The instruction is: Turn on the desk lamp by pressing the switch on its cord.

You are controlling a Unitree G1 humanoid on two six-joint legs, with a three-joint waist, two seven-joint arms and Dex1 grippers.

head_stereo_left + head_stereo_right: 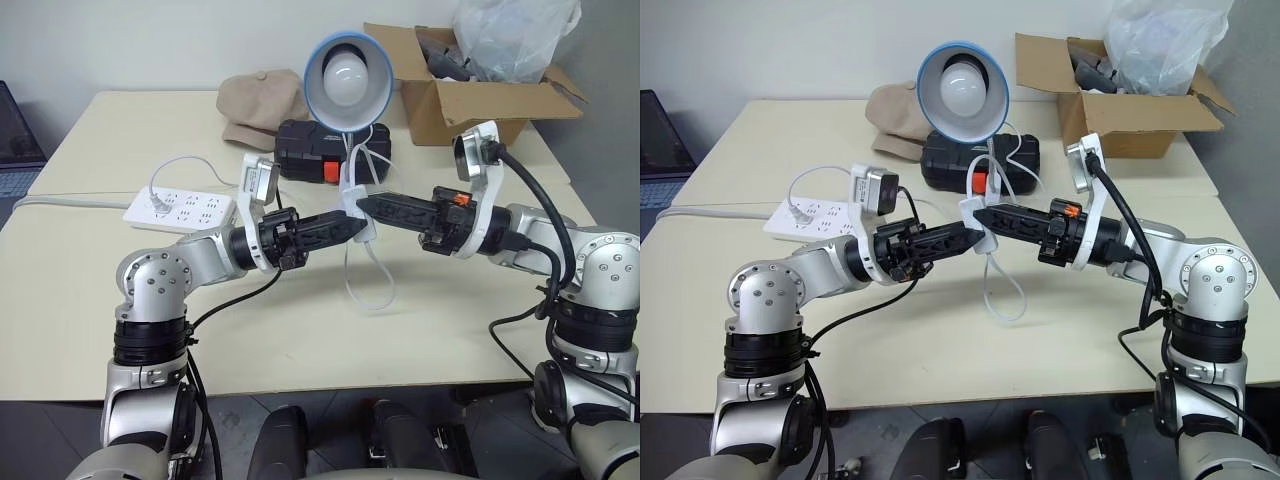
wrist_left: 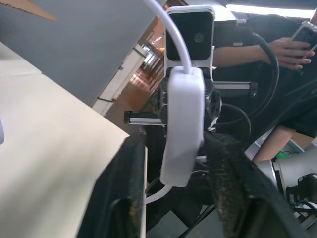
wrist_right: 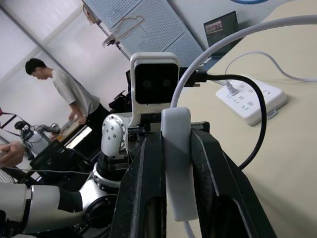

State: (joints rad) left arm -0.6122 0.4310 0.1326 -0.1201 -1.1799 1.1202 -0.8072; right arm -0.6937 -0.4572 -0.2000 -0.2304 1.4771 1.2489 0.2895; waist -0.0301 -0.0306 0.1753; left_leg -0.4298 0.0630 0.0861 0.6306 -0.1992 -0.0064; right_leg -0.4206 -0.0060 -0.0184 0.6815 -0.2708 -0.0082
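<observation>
You had the switch (image 3: 178, 163) lifted above the desk (image 1: 90, 300), just in front of the desk lamp (image 1: 347, 78); right claw (image 1: 362, 207) pinched it, left claw (image 1: 355, 226) pressed against it.

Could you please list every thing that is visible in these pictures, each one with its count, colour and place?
desk lamp: one, light-blue rim, white bulb, unlit, at the far middle of the table.
switch: one, white, held above the table between both hands.
cord: one, white, hanging from the switch and looping on the table.
power strip: one, white, on the table's left part, a white plug in it.
black case: one, black with an orange latch, behind the switch.
cap: one, beige, left of the lamp.
cardboard box: one, brown, open, far right, clear plastic bag on it.
table: cream.
people: at least two, one in a light shirt, one in dark clothes, in the room behind.
left hand: black fingers, at the switch.
right hand: black fingers, shut on the switch.
</observation>
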